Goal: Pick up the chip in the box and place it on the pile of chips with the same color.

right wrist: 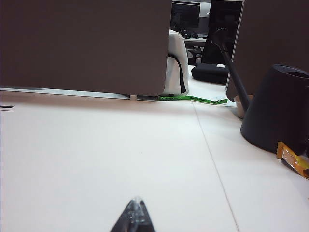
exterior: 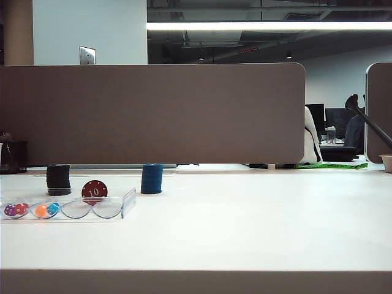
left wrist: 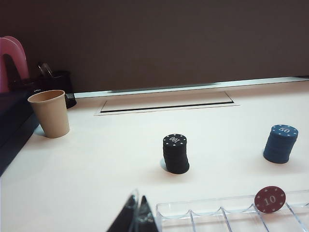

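Just beyond the left end effector (left wrist: 137, 217), fingers pressed together, the chip (left wrist: 270, 199) stands on edge in the box (left wrist: 203, 212). Right end effector (right wrist: 134, 218) likewise closed, well apart. Risk: nudged, it topples or rolls.

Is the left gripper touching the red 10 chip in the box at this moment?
Apart. The left wrist view shows the left gripper near one end of the box, with empty compartments between it and the chip, which stands upright.

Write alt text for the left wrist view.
A dark red chip marked 10 stands in a clear box, with black and blue chip stacks behind it on the white table. The left claw appears shut near the box's end.
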Robot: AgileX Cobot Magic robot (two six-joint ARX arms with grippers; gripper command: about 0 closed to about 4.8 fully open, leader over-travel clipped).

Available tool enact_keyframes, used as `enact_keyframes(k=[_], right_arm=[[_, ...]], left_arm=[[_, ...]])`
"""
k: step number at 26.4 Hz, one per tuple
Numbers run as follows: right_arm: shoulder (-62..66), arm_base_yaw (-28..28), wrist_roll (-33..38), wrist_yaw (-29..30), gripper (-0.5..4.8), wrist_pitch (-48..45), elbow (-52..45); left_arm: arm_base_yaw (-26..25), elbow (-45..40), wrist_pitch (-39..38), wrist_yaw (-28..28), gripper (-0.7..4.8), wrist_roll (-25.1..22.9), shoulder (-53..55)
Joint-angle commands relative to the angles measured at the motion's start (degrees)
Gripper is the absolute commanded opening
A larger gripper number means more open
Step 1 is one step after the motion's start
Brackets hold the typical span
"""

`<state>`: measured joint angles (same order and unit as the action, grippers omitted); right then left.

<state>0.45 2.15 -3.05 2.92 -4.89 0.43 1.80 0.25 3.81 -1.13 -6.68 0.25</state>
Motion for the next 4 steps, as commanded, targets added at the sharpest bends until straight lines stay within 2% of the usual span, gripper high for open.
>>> enact_keyframes(k=[1, 4], right_arm=[[0.00, 0.02, 0.04, -0.24, -0.05, -0.87, -0.07], [0.00, 0.02, 0.04, -0.24, -0.05, -0.87, -0.07]], left_arm=[[-0.09, 0.17, 0.48, -0.17, -0.05, -0.17, 0.04], [-0.09, 0.17, 0.48, -0.17, -0.05, -0.17, 0.04]])
